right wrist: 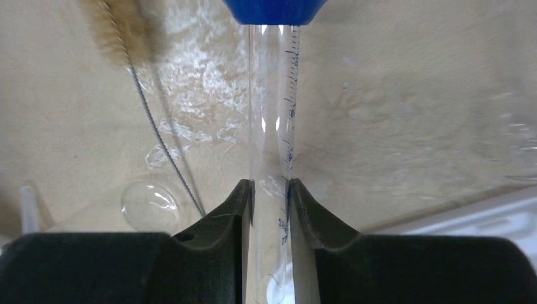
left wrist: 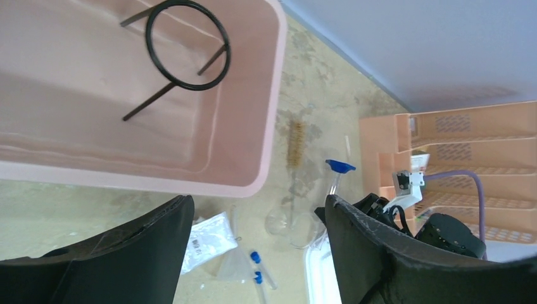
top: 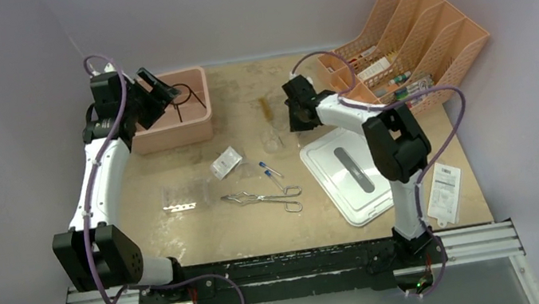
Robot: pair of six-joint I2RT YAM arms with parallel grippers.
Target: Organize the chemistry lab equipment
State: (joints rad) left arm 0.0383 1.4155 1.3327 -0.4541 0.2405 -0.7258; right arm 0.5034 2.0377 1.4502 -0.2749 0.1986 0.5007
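My right gripper (right wrist: 270,187) is shut on a clear graduated cylinder (right wrist: 272,114) with a blue foot (right wrist: 273,9); the gripper also shows in the top view (top: 296,109). My left gripper (left wrist: 256,209) is open and empty, above the pink bin's near wall (top: 153,97). The black wire ring stand (left wrist: 187,44) lies inside the pink bin (top: 171,134). On the table lie the silver tongs (top: 261,197), two blue-capped vials (top: 270,170), the small clear bag (top: 226,162), the clear tube rack (top: 180,196), the thin brush (top: 266,110) and the glass flask (top: 273,142).
A white lid (top: 350,174) lies right of centre, just beside my right gripper. An orange file organizer (top: 403,43) holding small items stands at the back right. A white paper slip (top: 444,192) lies at the front right.
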